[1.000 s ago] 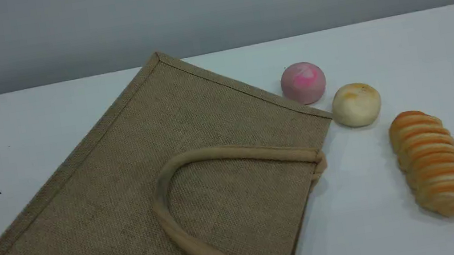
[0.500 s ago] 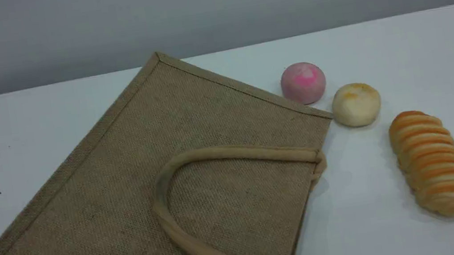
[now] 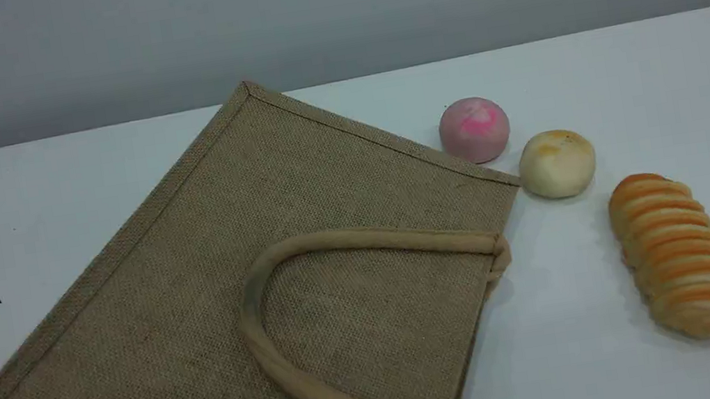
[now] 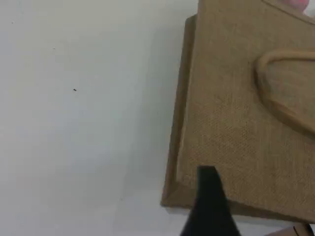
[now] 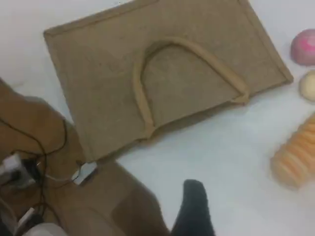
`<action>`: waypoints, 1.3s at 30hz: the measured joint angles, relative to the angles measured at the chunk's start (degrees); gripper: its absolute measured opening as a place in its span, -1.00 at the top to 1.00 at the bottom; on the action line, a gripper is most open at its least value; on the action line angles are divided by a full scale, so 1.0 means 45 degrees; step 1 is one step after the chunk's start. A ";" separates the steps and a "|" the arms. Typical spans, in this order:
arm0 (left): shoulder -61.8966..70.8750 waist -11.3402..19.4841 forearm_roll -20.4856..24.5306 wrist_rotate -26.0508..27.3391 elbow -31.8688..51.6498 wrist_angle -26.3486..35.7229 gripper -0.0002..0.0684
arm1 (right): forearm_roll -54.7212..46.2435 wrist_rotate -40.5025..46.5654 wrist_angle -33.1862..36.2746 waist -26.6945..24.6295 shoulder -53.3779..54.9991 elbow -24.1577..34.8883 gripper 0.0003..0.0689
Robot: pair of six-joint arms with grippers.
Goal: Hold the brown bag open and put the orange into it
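Note:
The brown bag (image 3: 199,286) lies flat on the white table, one beige handle (image 3: 361,239) curled on top of it and its mouth facing right, shut flat. The orange is out of view in every frame. Neither gripper appears in the scene view. In the left wrist view a dark fingertip (image 4: 209,196) hangs over the bag's (image 4: 236,123) near corner with nothing on it. High above the table's front edge, in the right wrist view, a dark fingertip (image 5: 194,206) also carries nothing, and the bag (image 5: 172,73) lies well beyond it.
Right of the bag sit a pink round bun (image 3: 474,129), a pale yellowish bun (image 3: 556,164) and a long orange-and-cream striped loaf (image 3: 678,253). The right wrist view shows the table's edge, with brown floor and cables (image 5: 29,167) beyond it.

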 joint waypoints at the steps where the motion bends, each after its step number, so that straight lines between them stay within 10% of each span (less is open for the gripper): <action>1: 0.0000 0.0000 0.0000 0.0000 0.0000 0.0010 -0.32 | 0.0000 0.0000 0.0000 -0.0238 0.0000 0.0000 -0.42; 20: 0.0000 0.0056 -0.0024 -0.0025 0.0000 0.0292 -0.32 | 0.0000 -0.0011 -0.0004 -1.0110 -0.0649 0.0000 -0.42; 32: -0.0458 0.3687 -0.0027 -0.0025 -0.0012 0.0280 -0.32 | 0.0057 0.0000 -0.0004 -1.0385 -0.1070 -0.0014 -0.42; 39: -0.1453 0.3809 -0.0027 -0.0038 -0.0012 0.0292 -0.32 | 0.0057 0.0000 -0.0004 -1.0374 -0.1070 -0.0014 -0.42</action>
